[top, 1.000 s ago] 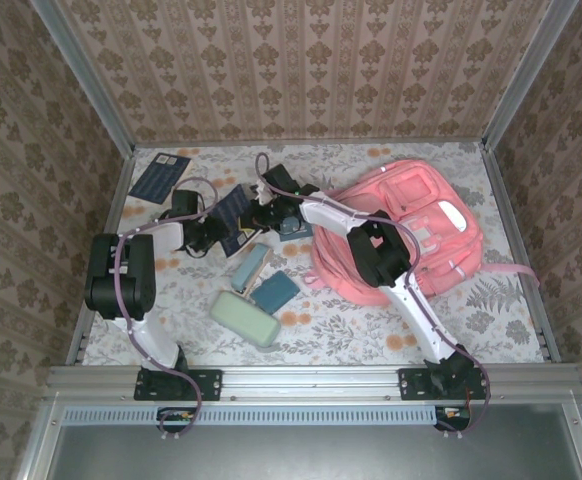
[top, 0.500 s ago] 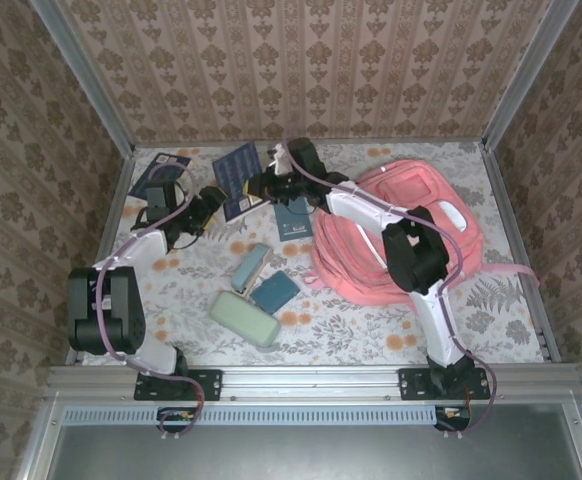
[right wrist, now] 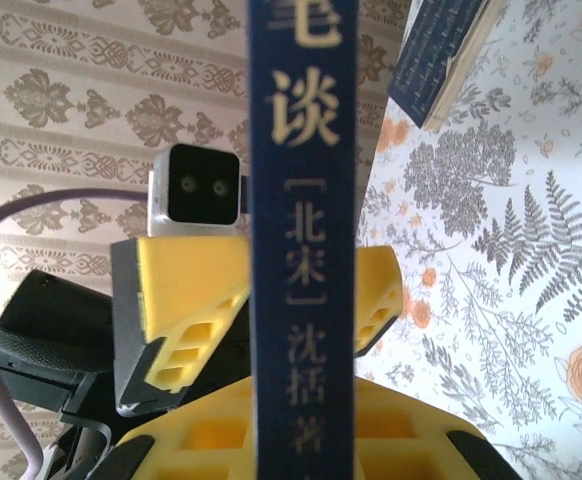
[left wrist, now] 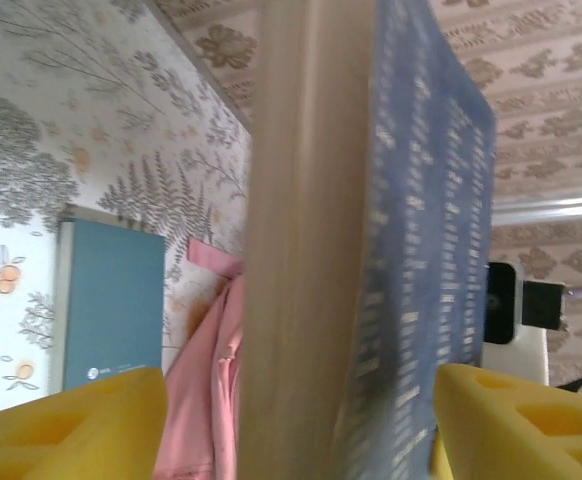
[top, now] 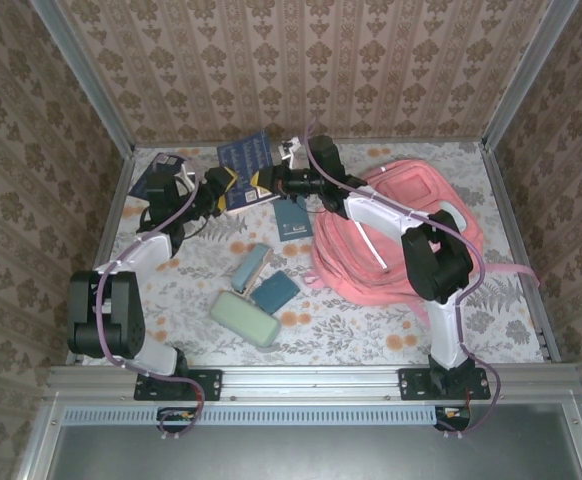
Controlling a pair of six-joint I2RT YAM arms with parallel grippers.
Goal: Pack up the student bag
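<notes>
The pink backpack [top: 421,190] lies right of the right gripper [top: 269,182], under its arm. That gripper clamps a dark blue book [top: 246,160] upright. The left gripper [top: 223,185] flanks the book, jaws seemingly apart. A teal notebook [top: 293,218] lies just below both.

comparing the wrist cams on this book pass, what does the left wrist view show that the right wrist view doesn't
Left wrist view: the blue book's cream page edge, a teal notebook flat on the floral table cover, a fold of the pink student bag.
Right wrist view: the book's spine with gold lettering, the left gripper head-on with its camera, a second blue book lying behind.
Both: that book edge-on between yellow fingers, and the floral cover.
</notes>
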